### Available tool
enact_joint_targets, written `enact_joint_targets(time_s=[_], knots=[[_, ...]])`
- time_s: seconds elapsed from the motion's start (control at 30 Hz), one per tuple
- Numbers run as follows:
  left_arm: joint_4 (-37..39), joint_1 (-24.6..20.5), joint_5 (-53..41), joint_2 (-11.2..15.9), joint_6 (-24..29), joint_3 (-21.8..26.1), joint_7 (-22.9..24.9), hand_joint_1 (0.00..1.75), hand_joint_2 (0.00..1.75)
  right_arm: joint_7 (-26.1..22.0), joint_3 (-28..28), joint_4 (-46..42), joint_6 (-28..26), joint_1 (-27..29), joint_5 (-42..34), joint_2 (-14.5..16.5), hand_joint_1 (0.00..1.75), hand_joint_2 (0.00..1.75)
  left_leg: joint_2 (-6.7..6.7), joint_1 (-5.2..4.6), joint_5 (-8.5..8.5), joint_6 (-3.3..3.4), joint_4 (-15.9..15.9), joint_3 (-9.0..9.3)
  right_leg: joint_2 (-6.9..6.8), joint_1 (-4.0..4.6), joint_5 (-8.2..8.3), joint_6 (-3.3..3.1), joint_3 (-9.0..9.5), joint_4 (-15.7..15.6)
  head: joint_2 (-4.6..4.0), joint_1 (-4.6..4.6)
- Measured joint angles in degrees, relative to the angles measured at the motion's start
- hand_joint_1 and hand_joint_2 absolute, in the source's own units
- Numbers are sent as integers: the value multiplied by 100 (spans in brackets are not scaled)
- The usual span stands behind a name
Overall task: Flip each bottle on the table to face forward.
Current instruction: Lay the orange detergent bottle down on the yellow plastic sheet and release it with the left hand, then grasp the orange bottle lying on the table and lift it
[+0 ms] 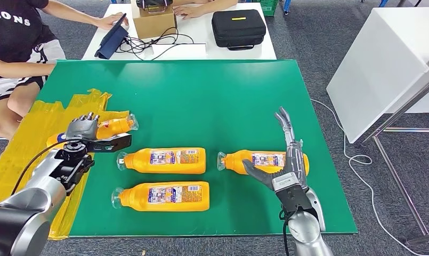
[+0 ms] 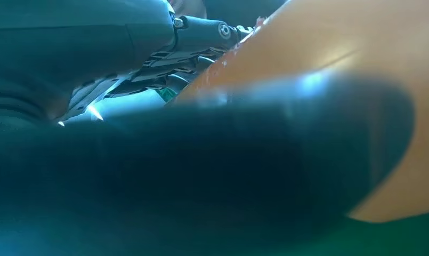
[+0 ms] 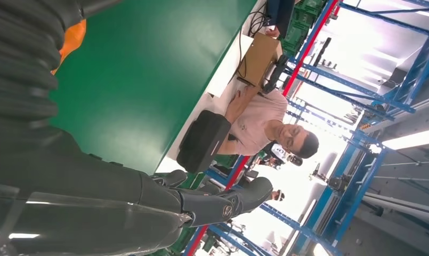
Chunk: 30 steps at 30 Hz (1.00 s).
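Four bottles (image 1: 164, 160) on table (image 1: 201, 96), case (image 1: 238, 28) behind

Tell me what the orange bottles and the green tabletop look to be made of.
Orange bottles: probably plastic, clear at the neck and cap, with printed paper or film labels; the glossy highlights suggest a smooth finish. Green tabletop: a flat matte sheet or mat, even colour with soft glare in places; the exact material is unclear.
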Motion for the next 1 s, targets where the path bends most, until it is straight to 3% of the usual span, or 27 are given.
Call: enact_joint_targets(time_s=[0.13,0.23,0.3,0.37,0.47,0.53,0.6,0.67,0.8,1.0], knots=[[-144,97,164,-25,309,79,-435,0,0,9,-25,-18,-1,39,34,1,0,175,-1,0,0,0,0,0,0,0,0,0,-1,0,0,1],[-644,386,872,-83,653,331,-1602,0,0,5,-82,-118,-4,177,75,-1,0,175,-2,-1,-1,0,0,0,0,-2,-1,0,-1,-1,0,0],[-1299,738,1822,-140,581,562,-2635,0,87,-6,-140,-233,-38,329,140,-11,0,175,2,-2,-3,0,0,-1,3,-4,-1,0,-2,-1,0,1],[-2183,1200,3234,-237,125,823,-3613,0,175,95,-186,-360,-220,476,456,-50,0,175,9,-6,-9,-2,0,-1,13,-8,-2,1,-5,-3,0,-1],[-3687,2067,6341,-547,-1624,1292,-4770,0,175,798,-249,-472,-758,576,2089,-244,0,175,19,-11,-19,0,0,0,29,-16,-3,1,-10,-6,0,-2],[-4494,2549,8289,-777,-2757,1553,-5086,0,175,1241,-304,-482,-811,558,3270,-435,0,175,19,-11,-21,3,0,-2,28,-16,-5,1,-11,-9,0,3],[-5035,2859,9333,-933,-3074,1691,-5208,0,175,1490,-339,-479,-663,516,3808,-606,0,175,17,-12,-23,7,0,-5,27,-16,-5,2,-10,-11,0,1],[-5435,3089,9255,-1001,-3001,1751,-5335,0,175,1659,-347,-453,-481,459,4020,-768,0,175,15,-12,-21,9,0,-5,24,-15,-4,3,-7,-12,0,-2],[-6126,3469,8196,-1025,-2990,1756,-5433,0,175,1872,-345,-243,-95,259,4283,-1079,0,175,8,-9,-13,11,0,-4,12,-12,-2,2,-3,-10,0,-1],[-6616,3699,8258,-1039,-2990,1725,-5445,0,175,2000,-335,160,403,-47,4275,-1359,0,175,8,-7,-11,9,0,-3,12,-8,-1,2,-2,-9,0,-2]])
